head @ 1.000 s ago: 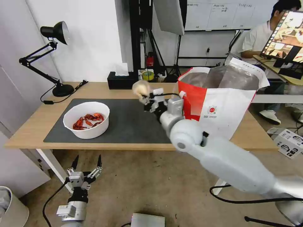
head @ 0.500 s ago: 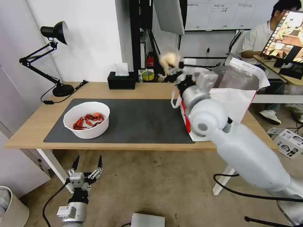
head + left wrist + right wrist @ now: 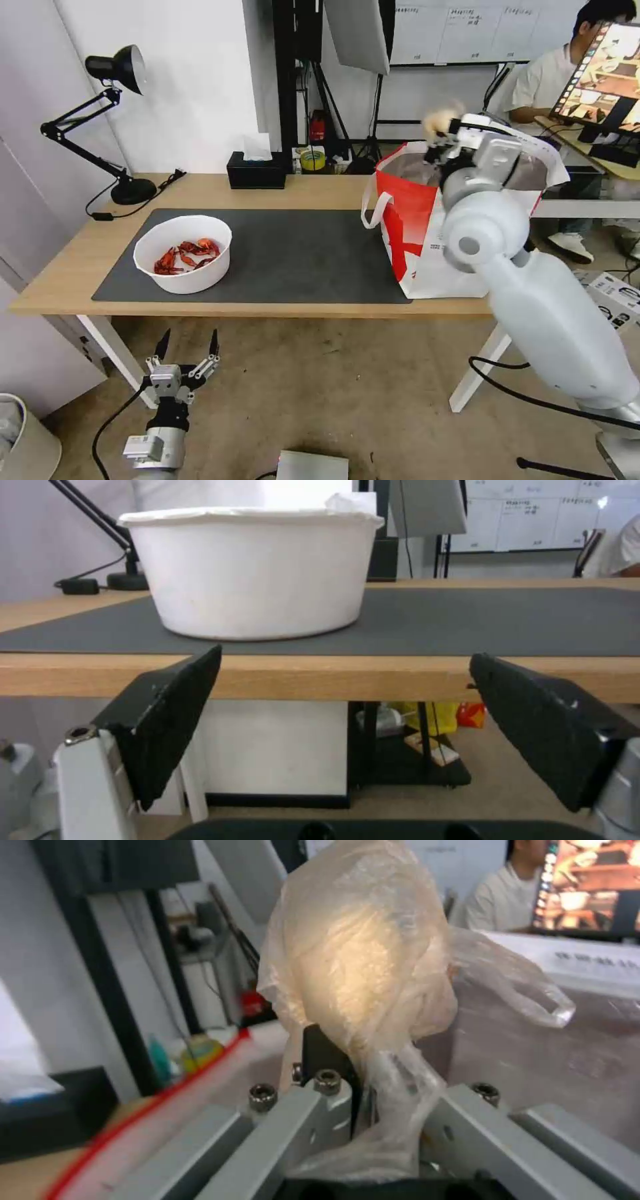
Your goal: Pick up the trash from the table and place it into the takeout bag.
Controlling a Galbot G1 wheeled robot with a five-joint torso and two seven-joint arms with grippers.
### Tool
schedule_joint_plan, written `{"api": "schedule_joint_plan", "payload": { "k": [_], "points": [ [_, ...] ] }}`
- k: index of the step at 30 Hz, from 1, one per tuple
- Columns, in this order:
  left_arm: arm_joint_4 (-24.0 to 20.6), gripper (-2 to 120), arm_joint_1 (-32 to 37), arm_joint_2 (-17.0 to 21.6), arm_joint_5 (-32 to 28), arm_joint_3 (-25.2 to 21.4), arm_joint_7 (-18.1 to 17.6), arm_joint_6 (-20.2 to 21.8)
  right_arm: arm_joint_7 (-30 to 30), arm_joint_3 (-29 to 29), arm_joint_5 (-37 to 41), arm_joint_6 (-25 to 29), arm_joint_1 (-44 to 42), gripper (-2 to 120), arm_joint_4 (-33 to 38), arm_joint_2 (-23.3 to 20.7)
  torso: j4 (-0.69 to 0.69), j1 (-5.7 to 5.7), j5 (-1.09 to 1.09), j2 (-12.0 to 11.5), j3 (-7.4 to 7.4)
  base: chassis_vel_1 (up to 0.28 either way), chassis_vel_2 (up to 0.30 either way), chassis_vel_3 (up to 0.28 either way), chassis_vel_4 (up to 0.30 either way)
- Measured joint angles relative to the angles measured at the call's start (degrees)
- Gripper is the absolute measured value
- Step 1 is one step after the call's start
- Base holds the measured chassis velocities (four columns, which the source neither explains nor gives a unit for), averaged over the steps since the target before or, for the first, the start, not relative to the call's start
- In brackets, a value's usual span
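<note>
Down low, in front of the table (image 3: 313, 190), the left gripper (image 3: 187, 347) is held spread wide. On the mat, the crayfish bowl (image 3: 183, 254) is waiting. Farther off, soft beige trash (image 3: 360, 960) is pinched by the right gripper (image 3: 445, 137) above the takeout bag (image 3: 427, 220). It could be dropped outside if let go near the rim.

Right gripper (image 3: 441, 135) holds trash (image 3: 437, 122) above takeout bag (image 3: 427, 220).

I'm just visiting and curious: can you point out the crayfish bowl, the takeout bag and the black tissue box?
crayfish bowl (image 3: 193, 279), head view, front wall.
takeout bag (image 3: 403, 220), head view, red side panel.
black tissue box (image 3: 257, 175), head view, front face.
</note>
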Motion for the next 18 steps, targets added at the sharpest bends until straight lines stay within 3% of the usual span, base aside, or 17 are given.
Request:
{"api": "schedule_joint_plan", "payload": {
  "k": [6, 18],
  "points": [
    [0.0, 100, 0.1, -0.2, 0.2, 0.2, 0.0, 0.0, 1.2, 0.3, 1.0, -1.2, -0.3, 4, -0.7, 0.0, 0.00, 0.00, 0.00, 0.0, 0.00, 0.000, 0.000, 0.000, 0.000],
    [-0.4, 100, 0.9, -0.2, 0.3, 0.1, 0.0, -0.1, 3.5, 1.4, 3.9, -3.1, -1.3, 50, -1.1, 0.4, 0.01, 0.00, -0.01, 0.0, 0.00, 0.000, 0.000, 0.000, 0.000]
  ]
}}
